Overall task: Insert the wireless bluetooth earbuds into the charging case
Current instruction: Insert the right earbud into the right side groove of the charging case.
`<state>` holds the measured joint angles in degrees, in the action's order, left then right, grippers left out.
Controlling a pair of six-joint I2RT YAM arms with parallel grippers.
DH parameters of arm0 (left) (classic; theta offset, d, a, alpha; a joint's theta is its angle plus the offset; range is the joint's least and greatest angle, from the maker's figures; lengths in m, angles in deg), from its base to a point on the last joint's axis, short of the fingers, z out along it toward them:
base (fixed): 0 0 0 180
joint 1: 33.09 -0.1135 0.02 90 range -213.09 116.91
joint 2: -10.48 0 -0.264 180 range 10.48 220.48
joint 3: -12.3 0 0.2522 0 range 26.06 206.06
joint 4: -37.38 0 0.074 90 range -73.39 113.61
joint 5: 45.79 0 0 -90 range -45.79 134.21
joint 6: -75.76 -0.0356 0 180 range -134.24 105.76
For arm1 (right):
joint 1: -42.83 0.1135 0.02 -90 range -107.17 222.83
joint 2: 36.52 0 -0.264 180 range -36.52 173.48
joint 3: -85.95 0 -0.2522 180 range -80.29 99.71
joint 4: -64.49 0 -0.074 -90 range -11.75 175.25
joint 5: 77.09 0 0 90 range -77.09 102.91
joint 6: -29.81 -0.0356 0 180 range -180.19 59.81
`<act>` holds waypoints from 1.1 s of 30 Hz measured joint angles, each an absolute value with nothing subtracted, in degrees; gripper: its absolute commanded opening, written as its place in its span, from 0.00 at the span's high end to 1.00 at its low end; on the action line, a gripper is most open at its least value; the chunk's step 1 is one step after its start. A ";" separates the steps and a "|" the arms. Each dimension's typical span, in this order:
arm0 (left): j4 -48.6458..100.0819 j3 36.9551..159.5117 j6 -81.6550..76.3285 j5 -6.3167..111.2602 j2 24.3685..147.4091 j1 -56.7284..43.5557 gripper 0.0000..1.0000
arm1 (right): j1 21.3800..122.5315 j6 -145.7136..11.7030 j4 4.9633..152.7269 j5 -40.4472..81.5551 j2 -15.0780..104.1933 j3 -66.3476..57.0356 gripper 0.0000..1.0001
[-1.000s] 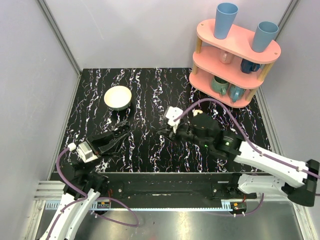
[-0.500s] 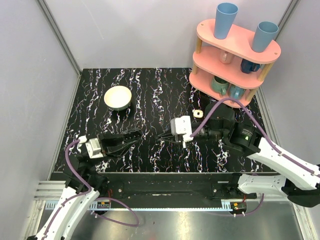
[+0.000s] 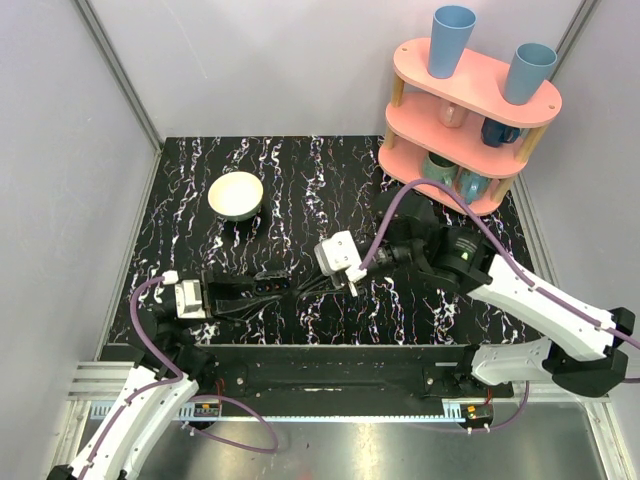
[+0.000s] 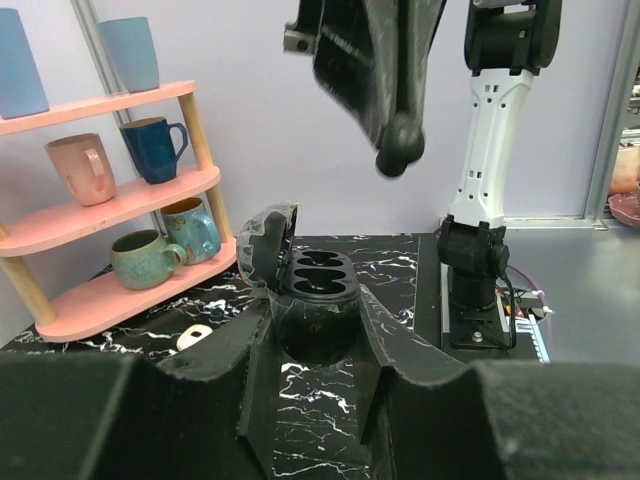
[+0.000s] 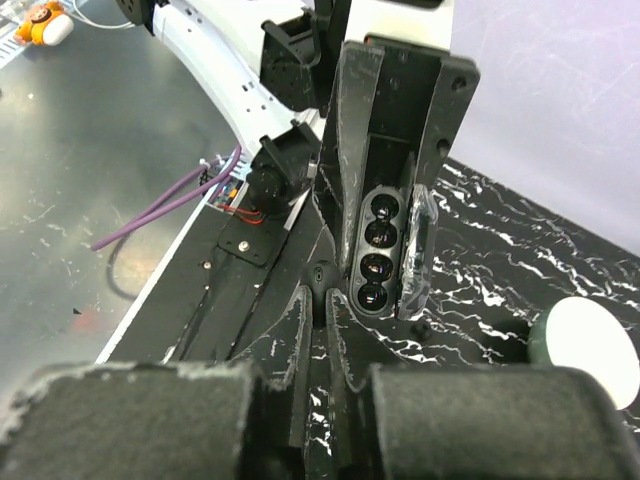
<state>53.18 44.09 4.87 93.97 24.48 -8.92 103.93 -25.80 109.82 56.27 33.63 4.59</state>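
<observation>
Right gripper (image 5: 321,300), closer now, jaws clenched on earbud (image 5: 320,276); left gripper (image 4: 317,308) grasping open, empty charging case (image 4: 322,275).

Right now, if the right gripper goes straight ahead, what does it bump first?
The open case in the left gripper. The right gripper, pinching what looks like an earbud, points at it; the gap is unclear.

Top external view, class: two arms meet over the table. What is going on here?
The left tool grips the charging case, a black box with its clear lid open. The right tool pinches a small dark rounded piece, apparently an earbud, and holds it close to the case, not yet in one of the wells. Whether any well is already filled cannot be told.
</observation>
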 measured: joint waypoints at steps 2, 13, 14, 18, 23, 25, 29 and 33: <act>53.90 44.09 5.29 94.54 24.46 -8.92 1.00 | 103.95 -25.62 110.57 56.53 34.72 4.61 0.99; 55.43 44.09 6.34 96.04 25.29 -8.92 1.00 | 103.95 -24.18 111.13 56.18 37.04 5.75 0.98; 55.43 44.09 6.38 96.09 25.38 -8.92 1.00 | 103.95 -24.05 111.13 55.98 37.21 5.77 0.98; 55.47 44.09 6.60 96.11 25.62 -8.92 1.00 | 103.95 -23.92 111.13 55.48 38.04 5.99 0.98; 55.49 44.09 6.60 96.11 25.62 -8.92 1.00 | 103.95 -23.74 111.13 54.08 39.11 6.45 0.98; 55.49 44.09 6.60 96.11 25.62 -8.92 1.00 | 103.95 -23.57 111.11 53.84 39.66 6.58 0.98; 55.25 44.09 6.60 96.13 25.62 -8.92 1.00 | 103.95 -23.42 111.02 53.01 40.64 6.65 0.97; 55.08 44.09 6.60 96.09 25.62 -8.99 1.00 | 103.95 -23.37 110.74 52.92 41.08 6.71 0.96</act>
<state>55.08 44.09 6.60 96.09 25.62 -8.99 103.95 -23.37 110.74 52.92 41.08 6.71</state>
